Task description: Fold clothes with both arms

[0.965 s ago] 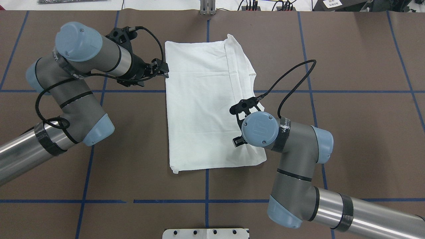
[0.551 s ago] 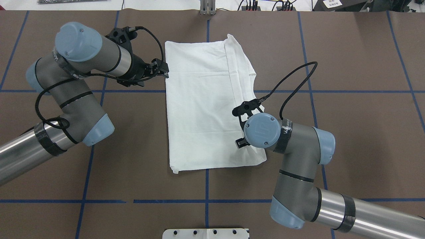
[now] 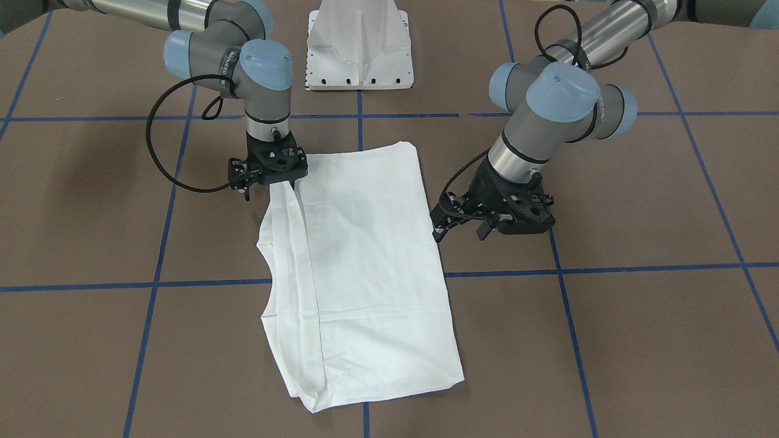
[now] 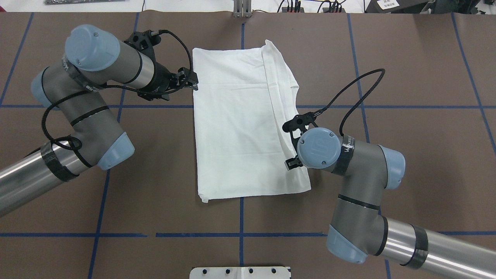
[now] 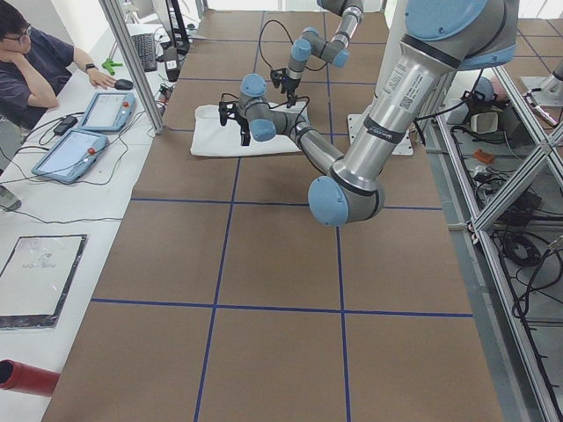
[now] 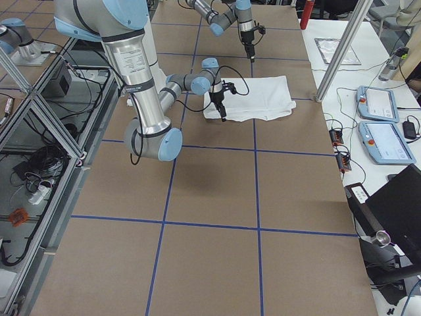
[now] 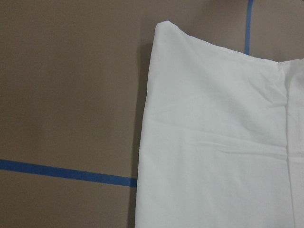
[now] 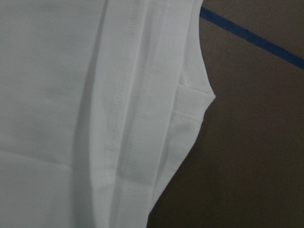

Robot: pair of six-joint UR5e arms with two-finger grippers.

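Note:
The clothes are one white shirt (image 4: 236, 124), folded into a long rectangle and lying flat at mid-table (image 3: 365, 267). A narrow folded strip runs along its right side. My left gripper (image 4: 192, 80) hovers at the shirt's far-left edge, jaws apart and empty (image 3: 456, 228). Its wrist view shows the shirt's corner (image 7: 213, 142) and bare table. My right gripper (image 3: 269, 187) points down over the right edge, open and holding nothing. From overhead it is mostly hidden under its wrist (image 4: 317, 148). The right wrist view shows the strip's hems (image 8: 142, 118).
The white pedestal (image 4: 240, 272) stands at the table's near edge. Blue tape lines (image 4: 241, 217) grid the brown tabletop. A person (image 5: 35, 61) sits at a side desk with two tablets (image 5: 84, 145). A metal post (image 4: 242, 9) stands at the far edge.
My right arm has shifted to the right, moving its wrist off the shirt's right edge. The left arm has barely moved. The shirt lies as before.

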